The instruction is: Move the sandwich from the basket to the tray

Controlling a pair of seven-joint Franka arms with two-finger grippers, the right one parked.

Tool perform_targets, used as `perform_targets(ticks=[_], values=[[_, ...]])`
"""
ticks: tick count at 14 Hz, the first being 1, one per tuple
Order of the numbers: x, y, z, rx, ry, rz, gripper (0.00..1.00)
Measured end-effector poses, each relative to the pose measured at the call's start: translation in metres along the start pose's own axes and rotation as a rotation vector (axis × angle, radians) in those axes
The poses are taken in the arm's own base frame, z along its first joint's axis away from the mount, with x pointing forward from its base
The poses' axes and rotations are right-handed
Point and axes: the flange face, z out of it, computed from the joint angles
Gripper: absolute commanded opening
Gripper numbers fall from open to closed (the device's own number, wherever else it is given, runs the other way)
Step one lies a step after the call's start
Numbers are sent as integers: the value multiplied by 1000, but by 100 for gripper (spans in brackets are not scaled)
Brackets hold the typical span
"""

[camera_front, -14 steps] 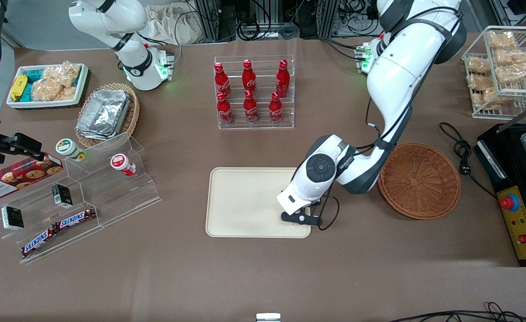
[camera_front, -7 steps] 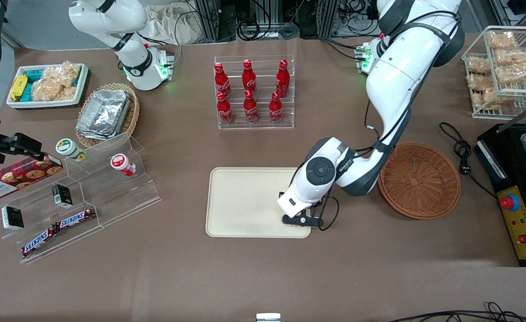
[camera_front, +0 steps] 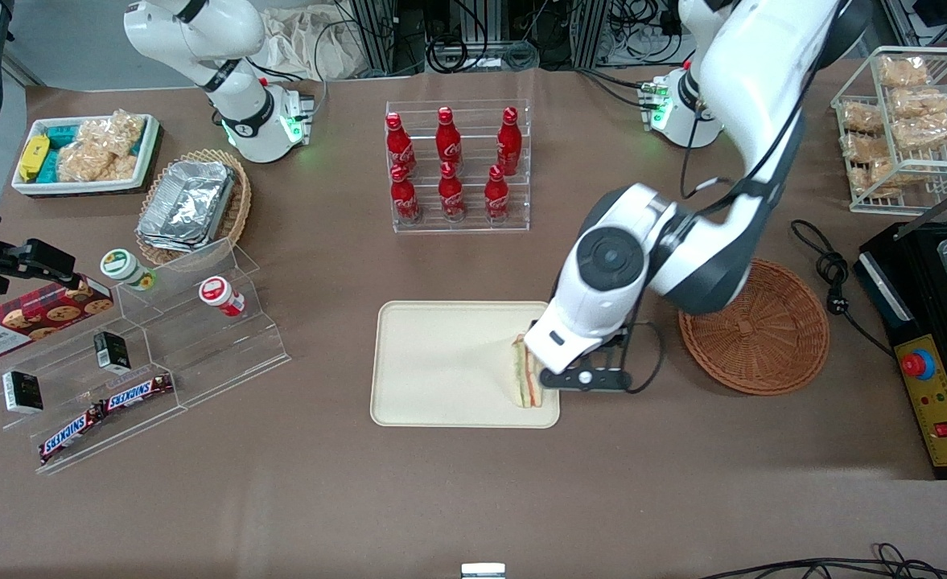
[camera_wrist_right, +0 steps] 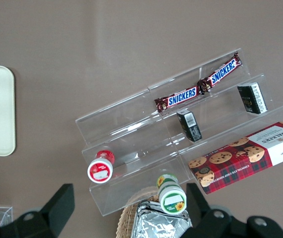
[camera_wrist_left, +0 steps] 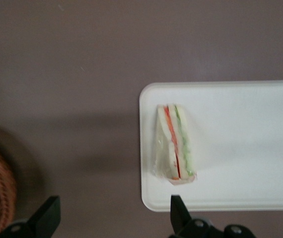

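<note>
Sandwich point(camera_front: 525, 380) now lies uncovered on the tray point(camera_front: 441, 362), at its edge nearest the basket point(camera_front: 763, 330). I see the gripper point(camera_wrist_left: 111, 218) has lifted clear above it, fingers point(camera_wrist_left: 178, 210) spread and empty. I judge placement complete.

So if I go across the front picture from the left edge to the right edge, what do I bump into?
Snickers bars → foil containers → cola bottles → sandwich on the tray → open gripper above it → brown basket → wire rack.

Sandwich point(camera_wrist_left: 175, 144) on tray point(camera_wrist_left: 241, 148), pincer point(camera_wrist_left: 112, 218) spread wide above table
</note>
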Motion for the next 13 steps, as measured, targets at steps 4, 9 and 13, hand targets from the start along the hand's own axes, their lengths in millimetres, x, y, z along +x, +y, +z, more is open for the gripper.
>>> perform_targets(ticks=[4,9,13], values=[[2,-88,-82,29,-32,25,99],[-11,-203,-155,73,-65,10,99],[-8,-257,-162,67,-84,-17,99]])
